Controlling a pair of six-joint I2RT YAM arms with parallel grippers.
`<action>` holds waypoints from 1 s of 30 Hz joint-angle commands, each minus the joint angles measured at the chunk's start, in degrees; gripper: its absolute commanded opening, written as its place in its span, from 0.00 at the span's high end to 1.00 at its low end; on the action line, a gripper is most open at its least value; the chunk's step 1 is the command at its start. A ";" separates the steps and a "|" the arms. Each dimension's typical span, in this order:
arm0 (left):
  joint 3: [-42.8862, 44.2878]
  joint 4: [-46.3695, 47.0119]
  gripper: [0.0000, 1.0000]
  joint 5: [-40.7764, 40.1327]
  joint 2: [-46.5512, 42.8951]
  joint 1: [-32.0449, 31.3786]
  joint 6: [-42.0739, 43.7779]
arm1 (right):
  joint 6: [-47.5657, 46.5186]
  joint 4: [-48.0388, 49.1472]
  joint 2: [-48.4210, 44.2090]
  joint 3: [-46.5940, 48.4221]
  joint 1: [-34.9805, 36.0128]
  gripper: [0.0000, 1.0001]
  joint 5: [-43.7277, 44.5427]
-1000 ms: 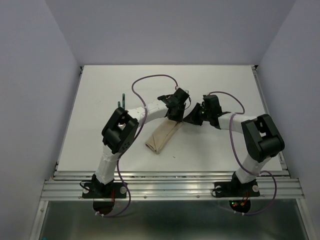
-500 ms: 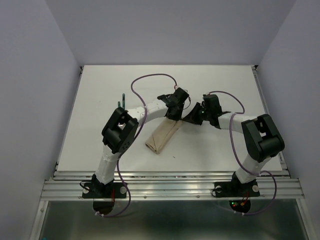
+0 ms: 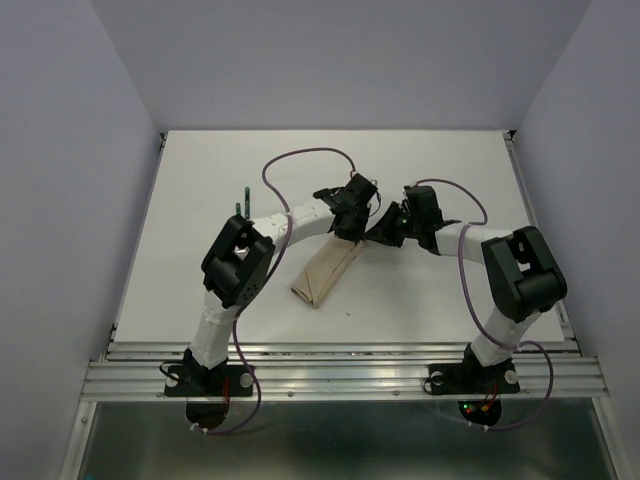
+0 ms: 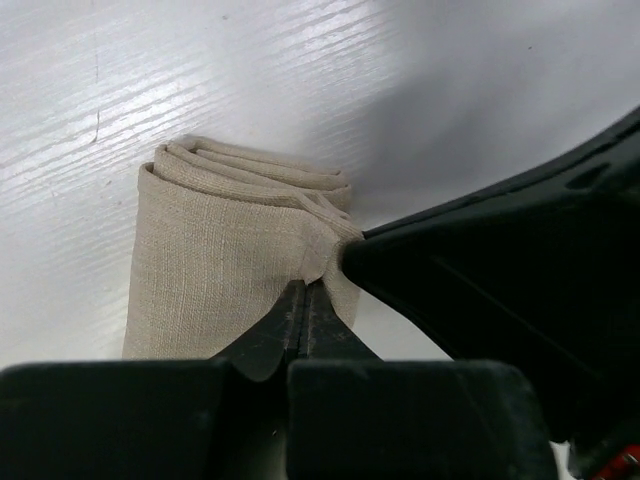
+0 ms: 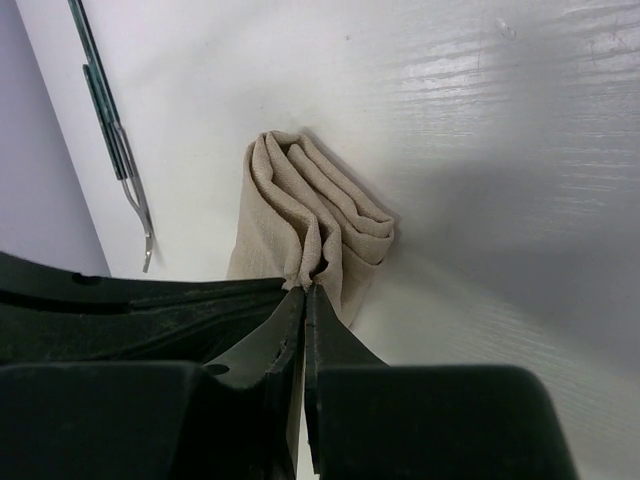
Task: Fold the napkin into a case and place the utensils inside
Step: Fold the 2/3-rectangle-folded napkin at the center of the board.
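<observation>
The napkin (image 3: 322, 277) is lying on the white bench (image 3: 440, 160) just ahead of the arm bases, folded into a narrow beige strip running from its near end at seven o'clock to its far end at one o'clock. At that far end both tools are meeting. The left tool (image 4: 305, 292) is pinching a top layer of cloth with its jaws fully closed, and the right tool (image 5: 304, 290), likewise clamped tight, is gripping the neighbouring edge. Doing this step well, I judge, is calling for parting the layers gently, lifting only the upper ply so the case (image 4: 220, 250) is gaping without unrolling. The tools are crowding each other, risking a knock. Farther off, at ten o'clock, the utensils (image 5: 103, 110) are lying close together, just beyond the left arm (image 3: 290, 222).
</observation>
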 commanded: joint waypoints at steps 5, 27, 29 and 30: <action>-0.46 2.19 1.00 3.83 -6.34 0.32 -0.06 | -0.34 3.66 2.44 2.69 -0.44 0.96 -1.32; -4.33 5.88 1.00 10.42 -3.18 1.11 -0.32 | -0.17 3.40 0.95 2.78 -0.44 0.89 0.08; -4.15 5.97 1.00 10.59 -2.83 1.55 -0.76 | -0.34 2.96 -0.10 2.43 -0.44 0.81 0.96; -4.24 6.14 1.00 10.77 -2.83 1.64 -1.02 | -0.43 2.69 -0.54 2.26 -0.44 0.77 1.40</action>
